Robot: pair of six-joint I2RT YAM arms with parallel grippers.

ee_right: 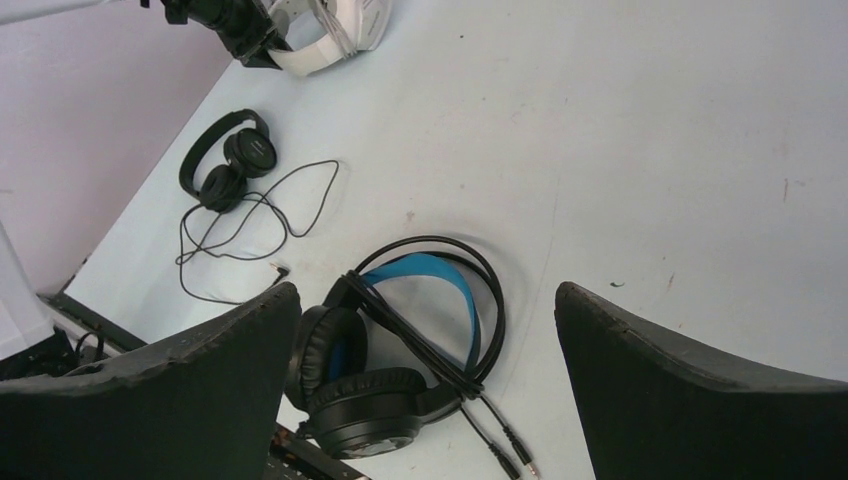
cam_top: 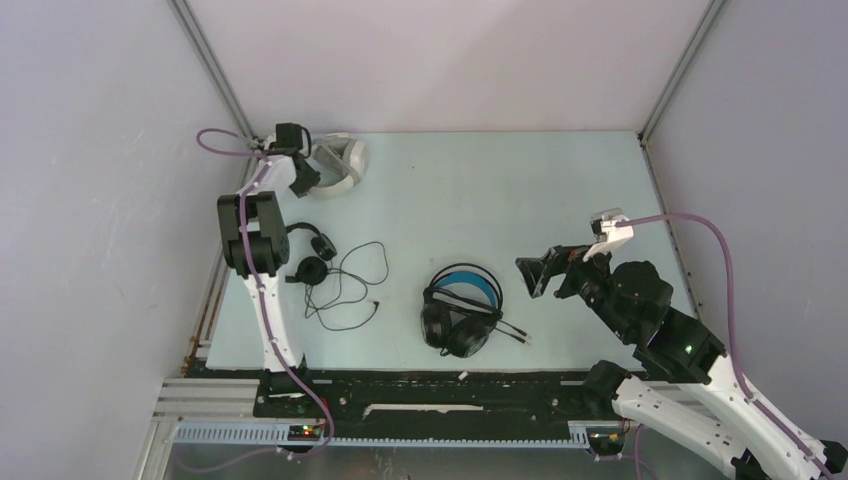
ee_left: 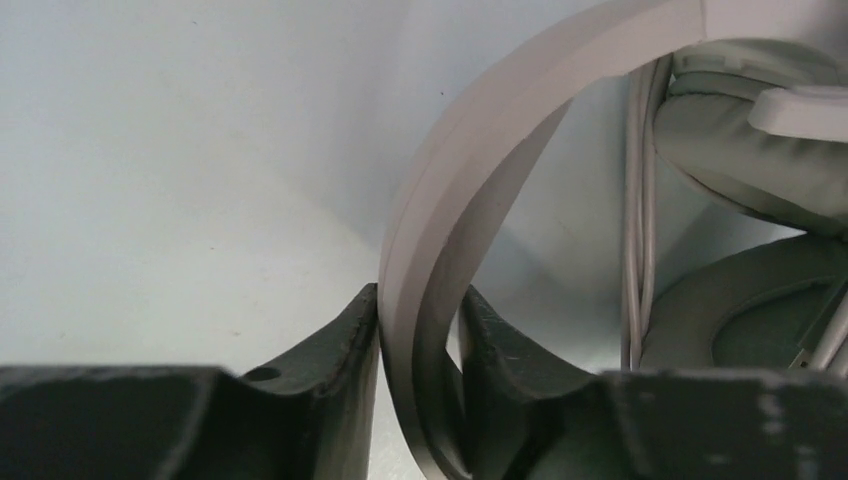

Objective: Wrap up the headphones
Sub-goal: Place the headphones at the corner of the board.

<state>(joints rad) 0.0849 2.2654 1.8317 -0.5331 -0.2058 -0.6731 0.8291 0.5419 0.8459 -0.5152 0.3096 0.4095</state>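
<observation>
Your left gripper (cam_top: pixel 300 180) is at the eleven o'clock corner of the counter (cam_top: pixel 480 190), jaws straddling the headband of the white-grey headphones (ee_left: pixel 500 130); one pad touches the band, but you cannot tell whether they pinch it. If the hold is loose, the band could slide or tip against the wall and spill its cord (ee_left: pixel 640 200). Your right gripper (ee_right: pixel 425 300) hangs with jaws spread wide and empty, high to the right of the blue-lined black headphones (cam_top: pixel 460 310) at six o'clock; descending carelessly could snag their plugs. The small black headphones (cam_top: pixel 310 255) lie at nine o'clock, loose cable (cam_top: pixel 350 290) beside your left arm; a sweep could drag it.
</observation>
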